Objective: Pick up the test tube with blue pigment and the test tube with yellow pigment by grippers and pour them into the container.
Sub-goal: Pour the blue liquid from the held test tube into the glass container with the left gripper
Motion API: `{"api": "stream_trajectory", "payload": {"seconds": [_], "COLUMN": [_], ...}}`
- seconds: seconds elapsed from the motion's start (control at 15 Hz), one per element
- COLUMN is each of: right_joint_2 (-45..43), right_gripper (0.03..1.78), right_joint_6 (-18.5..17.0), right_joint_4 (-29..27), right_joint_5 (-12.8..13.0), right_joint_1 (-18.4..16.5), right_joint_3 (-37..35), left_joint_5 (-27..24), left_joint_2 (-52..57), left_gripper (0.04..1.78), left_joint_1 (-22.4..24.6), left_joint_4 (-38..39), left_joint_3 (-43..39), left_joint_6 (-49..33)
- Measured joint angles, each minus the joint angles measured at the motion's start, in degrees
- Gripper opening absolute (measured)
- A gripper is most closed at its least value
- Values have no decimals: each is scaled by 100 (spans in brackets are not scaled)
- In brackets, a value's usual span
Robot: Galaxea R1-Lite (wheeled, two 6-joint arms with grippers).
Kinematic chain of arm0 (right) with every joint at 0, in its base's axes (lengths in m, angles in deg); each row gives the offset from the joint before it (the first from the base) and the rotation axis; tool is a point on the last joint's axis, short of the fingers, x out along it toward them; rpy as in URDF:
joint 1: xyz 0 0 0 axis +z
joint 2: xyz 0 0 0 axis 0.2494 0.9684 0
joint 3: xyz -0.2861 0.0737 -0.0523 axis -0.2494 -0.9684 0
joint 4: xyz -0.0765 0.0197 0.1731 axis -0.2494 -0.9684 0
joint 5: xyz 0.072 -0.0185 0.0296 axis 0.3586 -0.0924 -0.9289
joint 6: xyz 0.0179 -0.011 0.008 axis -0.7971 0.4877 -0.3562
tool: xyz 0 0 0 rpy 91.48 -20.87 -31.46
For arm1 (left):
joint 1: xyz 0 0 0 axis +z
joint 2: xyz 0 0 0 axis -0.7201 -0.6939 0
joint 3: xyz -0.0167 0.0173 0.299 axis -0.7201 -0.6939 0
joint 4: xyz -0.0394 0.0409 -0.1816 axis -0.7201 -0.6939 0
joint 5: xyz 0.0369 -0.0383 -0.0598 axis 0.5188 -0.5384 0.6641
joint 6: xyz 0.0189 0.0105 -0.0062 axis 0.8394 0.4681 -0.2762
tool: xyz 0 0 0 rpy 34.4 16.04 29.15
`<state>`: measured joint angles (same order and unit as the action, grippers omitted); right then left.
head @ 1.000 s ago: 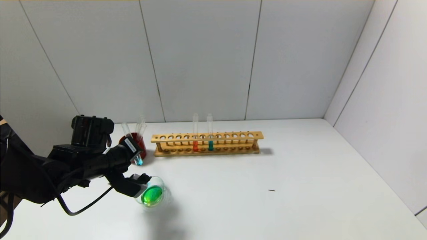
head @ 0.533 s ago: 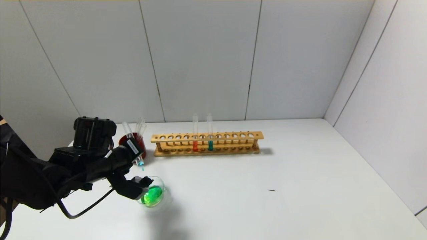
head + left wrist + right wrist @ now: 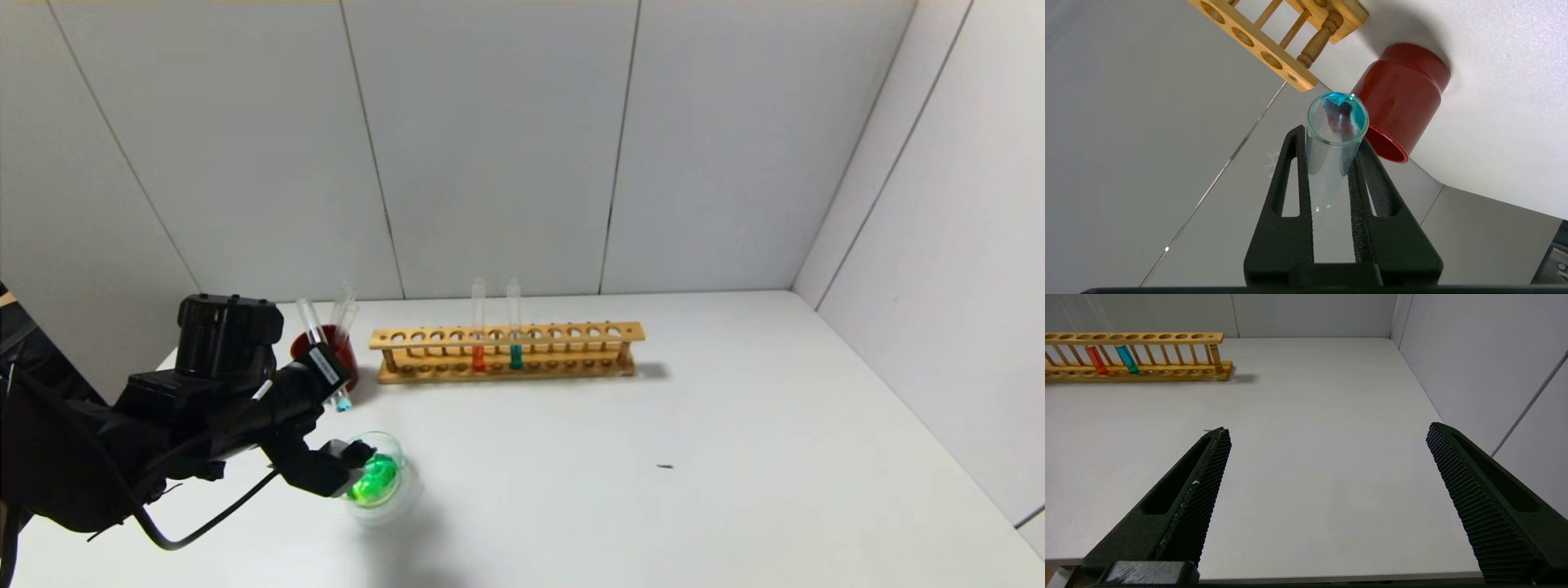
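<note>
- We see a white counter point(image 3: 653, 490) with grey wall panels behind it and on the right.
- Our left hand point(image 3: 331, 420) hangs over the near-left part of the counter, its two black fingers clamped on the blue tube point(image 3: 326, 371).
- In the left wrist view, that tube point(image 3: 1336, 134) sits between the fingers point(image 3: 1294, 175), with a little cyan-blue liquid showing inside it.
- From the head view, the blue tube is tilted, with its blue-tipped end just in front of a dark red cup point(image 3: 336, 353).
- The glass dish point(image 3: 377, 482) stands on the counter just beside and below the left hand, partly hidden by the hand's camera mount. It holds bright green liquid.
- The red cup stands at the far left, beside the left end of a wooden rack point(image 3: 506, 353), and clear tubes lean inside it.
- The rack lies across the far middle of the counter. An orange tube point(image 3: 478, 336) and a teal tube point(image 3: 514, 335) stand upright in it, side by side.
- We cannot pick out a tube with yellow liquid anywhere.
- Our right hand point(image 3: 1327, 437) does not show in the head view. Its own wrist view shows it over the bare right side of the counter, fingers spread wide apart and holding nothing.
</note>
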<state>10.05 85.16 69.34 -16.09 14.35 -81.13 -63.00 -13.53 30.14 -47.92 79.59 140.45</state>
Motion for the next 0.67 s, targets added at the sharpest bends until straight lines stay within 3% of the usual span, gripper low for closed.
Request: {"api": "stream_trajectory", "payload": {"seconds": [0.67], "right_joint_2": [0], "right_gripper": [175], "right_joint_6": [0], "right_joint_4": [0], "right_joint_5": [-2], "right_joint_1": [0], "right_joint_3": [0], "left_joint_5": [0], "left_joint_2": [72], "left_gripper": [31], "left_joint_1": [2], "left_joint_4": [-2], "left_joint_3": [-88], "left_joint_6": [7]}}
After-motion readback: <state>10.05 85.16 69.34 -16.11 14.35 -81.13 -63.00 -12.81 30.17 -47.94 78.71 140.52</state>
